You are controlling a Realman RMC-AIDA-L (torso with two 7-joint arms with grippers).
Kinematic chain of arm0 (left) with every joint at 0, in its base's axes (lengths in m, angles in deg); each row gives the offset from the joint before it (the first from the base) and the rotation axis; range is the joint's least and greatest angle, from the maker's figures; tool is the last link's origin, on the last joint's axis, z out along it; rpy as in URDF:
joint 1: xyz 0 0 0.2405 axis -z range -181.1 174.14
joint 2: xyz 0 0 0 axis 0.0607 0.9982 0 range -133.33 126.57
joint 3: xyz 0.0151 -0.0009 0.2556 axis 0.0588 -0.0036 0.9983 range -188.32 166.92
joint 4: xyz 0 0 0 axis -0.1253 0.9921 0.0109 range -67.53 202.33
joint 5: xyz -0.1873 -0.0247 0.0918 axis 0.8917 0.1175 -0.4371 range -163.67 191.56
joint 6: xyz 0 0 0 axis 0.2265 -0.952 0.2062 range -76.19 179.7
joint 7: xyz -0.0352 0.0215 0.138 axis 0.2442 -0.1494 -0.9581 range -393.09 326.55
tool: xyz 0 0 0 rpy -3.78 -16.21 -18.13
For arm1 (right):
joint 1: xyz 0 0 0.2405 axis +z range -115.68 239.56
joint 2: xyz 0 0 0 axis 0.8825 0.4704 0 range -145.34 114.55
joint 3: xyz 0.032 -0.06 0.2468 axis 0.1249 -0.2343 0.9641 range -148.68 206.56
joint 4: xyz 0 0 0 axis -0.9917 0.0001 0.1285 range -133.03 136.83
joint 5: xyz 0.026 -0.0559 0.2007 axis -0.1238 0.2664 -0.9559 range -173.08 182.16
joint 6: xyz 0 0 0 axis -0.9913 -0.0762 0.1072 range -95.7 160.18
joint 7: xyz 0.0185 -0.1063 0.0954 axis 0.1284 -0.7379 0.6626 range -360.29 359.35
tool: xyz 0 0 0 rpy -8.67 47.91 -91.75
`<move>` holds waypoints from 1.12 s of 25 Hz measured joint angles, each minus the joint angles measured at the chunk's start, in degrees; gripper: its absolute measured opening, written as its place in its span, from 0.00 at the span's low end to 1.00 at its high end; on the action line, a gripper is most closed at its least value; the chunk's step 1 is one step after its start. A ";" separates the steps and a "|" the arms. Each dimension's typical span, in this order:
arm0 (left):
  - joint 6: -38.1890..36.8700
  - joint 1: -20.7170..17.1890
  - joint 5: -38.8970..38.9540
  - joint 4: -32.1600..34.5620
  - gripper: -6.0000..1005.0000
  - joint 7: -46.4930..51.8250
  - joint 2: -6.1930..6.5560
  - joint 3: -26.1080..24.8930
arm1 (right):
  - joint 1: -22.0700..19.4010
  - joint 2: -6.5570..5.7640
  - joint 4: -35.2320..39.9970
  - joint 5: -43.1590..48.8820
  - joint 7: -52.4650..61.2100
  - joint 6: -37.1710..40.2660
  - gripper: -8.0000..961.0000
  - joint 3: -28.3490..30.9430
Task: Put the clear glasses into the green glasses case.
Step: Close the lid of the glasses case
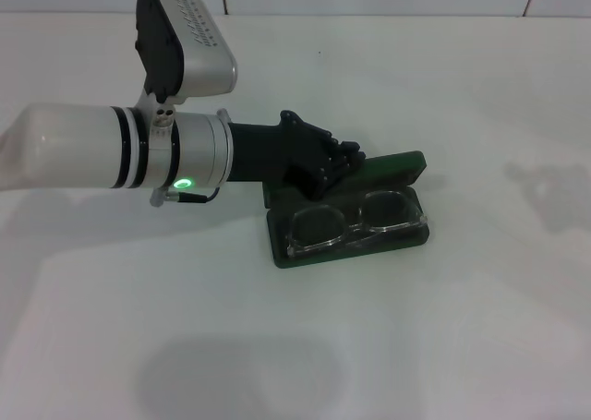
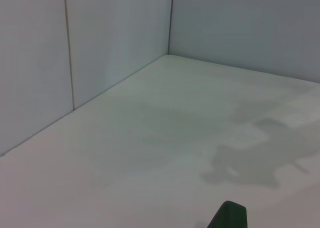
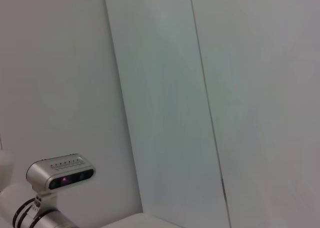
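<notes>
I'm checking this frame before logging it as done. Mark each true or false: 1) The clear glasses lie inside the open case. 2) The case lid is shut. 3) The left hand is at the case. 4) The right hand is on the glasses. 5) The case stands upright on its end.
1) True: the clear glasses lie in the green glasses case.
2) False: the lid is open.
3) True: the left hand is over its back edge.
4) False: no right hand shows at the case.
5) False: it lies flat on the table.
</notes>
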 joint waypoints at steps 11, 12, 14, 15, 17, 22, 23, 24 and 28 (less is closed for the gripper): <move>-1.26 0.51 0.21 -2.51 0.14 0.14 0.00 0.23 | -0.31 0.17 0.00 0.00 -0.28 0.62 0.15 0.06; -1.66 0.51 0.13 -2.69 0.14 0.14 0.00 0.24 | -0.35 0.17 0.00 0.00 -0.30 0.67 0.15 0.06; -2.99 0.46 -0.12 -2.95 0.14 0.15 0.00 0.29 | -0.44 0.17 0.00 0.00 -0.31 0.80 0.15 0.08; -3.55 0.40 -0.24 -2.96 0.14 0.15 0.00 0.32 | -0.47 0.17 0.00 0.00 -0.32 0.82 0.15 0.09; -4.62 0.17 -0.47 -2.99 0.14 0.10 0.00 0.37 | -0.51 0.17 0.00 0.00 -0.33 0.90 0.15 0.07; -6.69 -0.15 -0.59 -3.08 0.15 0.00 0.01 1.04 | -0.47 0.25 0.00 0.00 -0.35 1.40 0.15 0.00; -6.92 -0.20 -0.61 -3.09 0.15 0.00 0.02 1.45 | -0.42 0.25 0.00 0.00 -0.35 1.52 0.15 0.00; -7.02 -0.28 -0.62 -3.11 0.15 0.00 0.05 2.05 | -0.40 0.26 0.00 0.00 -0.35 1.57 0.15 0.00; -7.08 -0.85 -0.68 -3.64 0.16 -0.33 -0.03 3.42 | -0.29 0.25 0.00 0.00 -0.35 1.86 0.15 0.00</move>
